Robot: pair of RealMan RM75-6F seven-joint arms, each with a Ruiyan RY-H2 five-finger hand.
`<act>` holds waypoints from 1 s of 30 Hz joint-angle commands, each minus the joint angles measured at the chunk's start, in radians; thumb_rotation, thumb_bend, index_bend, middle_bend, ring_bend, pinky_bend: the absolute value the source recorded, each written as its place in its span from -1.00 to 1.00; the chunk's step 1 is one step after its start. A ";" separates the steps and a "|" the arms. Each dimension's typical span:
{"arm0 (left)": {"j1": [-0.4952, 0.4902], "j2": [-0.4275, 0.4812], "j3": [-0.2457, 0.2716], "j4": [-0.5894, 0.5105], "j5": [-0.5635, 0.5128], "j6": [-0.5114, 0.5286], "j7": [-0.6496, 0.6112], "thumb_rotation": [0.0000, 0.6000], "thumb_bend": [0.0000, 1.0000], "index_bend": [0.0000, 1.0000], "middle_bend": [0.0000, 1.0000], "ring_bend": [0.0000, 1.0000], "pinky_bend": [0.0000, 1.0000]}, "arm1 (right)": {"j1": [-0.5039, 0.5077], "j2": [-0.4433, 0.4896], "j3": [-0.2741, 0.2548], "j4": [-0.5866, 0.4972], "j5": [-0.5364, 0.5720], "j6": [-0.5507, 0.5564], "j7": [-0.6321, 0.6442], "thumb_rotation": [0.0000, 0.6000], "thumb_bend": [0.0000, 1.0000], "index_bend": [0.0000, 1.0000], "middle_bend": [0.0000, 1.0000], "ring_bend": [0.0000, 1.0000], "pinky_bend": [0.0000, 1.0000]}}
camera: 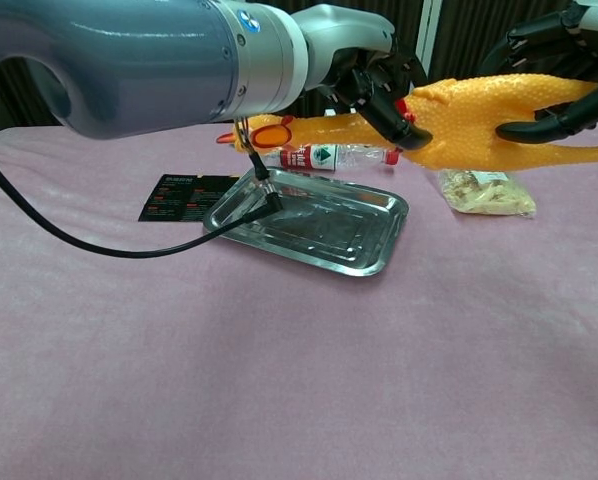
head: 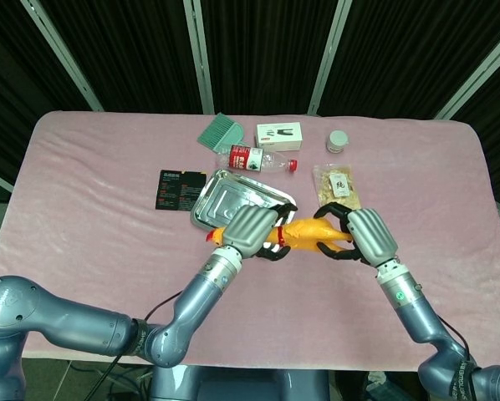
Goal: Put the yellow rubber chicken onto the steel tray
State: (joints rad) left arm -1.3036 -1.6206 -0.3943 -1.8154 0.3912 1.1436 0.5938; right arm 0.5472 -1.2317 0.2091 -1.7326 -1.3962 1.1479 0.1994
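Both arms reach forward and inward, forearms converging; left hand (head: 252, 229) fingers curled down, gripping; right hand (head: 365, 236) just beside it, fingers curled in a grasp, both raised.

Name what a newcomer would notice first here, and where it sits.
The yellow rubber chicken, gripped by both the left hand and right hand, hangs in the air at the near right edge of the steel tray. Behind the tray lies a red-labelled bottle on the pink table.
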 commanded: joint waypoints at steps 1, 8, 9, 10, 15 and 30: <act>-0.004 -0.007 -0.005 0.005 -0.008 -0.002 0.000 1.00 -0.40 -0.56 -0.41 -0.15 -0.25 | 0.000 0.000 0.000 -0.003 -0.003 0.002 -0.002 1.00 -0.27 1.00 0.69 0.58 0.54; -0.004 -0.051 -0.017 0.029 0.024 0.042 -0.018 1.00 -0.01 -0.10 0.05 0.11 -0.15 | -0.001 0.002 -0.002 -0.010 -0.004 0.002 -0.003 1.00 -0.23 1.00 0.69 0.58 0.54; -0.002 -0.057 -0.016 0.032 0.030 0.047 -0.021 1.00 0.03 -0.05 0.10 0.15 -0.14 | -0.001 0.002 -0.002 -0.010 -0.004 0.001 -0.002 1.00 -0.23 1.00 0.69 0.58 0.54; 0.000 -0.063 -0.016 0.035 0.038 0.051 -0.025 1.00 0.06 0.00 0.16 0.18 -0.13 | -0.001 0.003 -0.004 -0.010 -0.003 0.000 -0.003 1.00 -0.23 1.00 0.69 0.58 0.54; 0.009 -0.075 -0.017 0.042 0.062 0.074 -0.026 1.00 0.11 0.18 0.34 0.27 -0.10 | -0.002 0.003 -0.003 -0.009 -0.003 0.002 0.000 1.00 -0.22 1.00 0.69 0.58 0.54; 0.039 -0.043 -0.026 0.013 0.060 0.027 -0.025 1.00 -0.35 -0.35 -0.16 -0.07 -0.11 | -0.005 0.002 -0.001 0.000 0.004 0.005 -0.002 1.00 -0.22 1.00 0.69 0.58 0.54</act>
State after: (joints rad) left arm -1.2697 -1.6753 -0.4212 -1.7920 0.4558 1.1830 0.5679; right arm 0.5428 -1.2294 0.2082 -1.7330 -1.3926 1.1528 0.1978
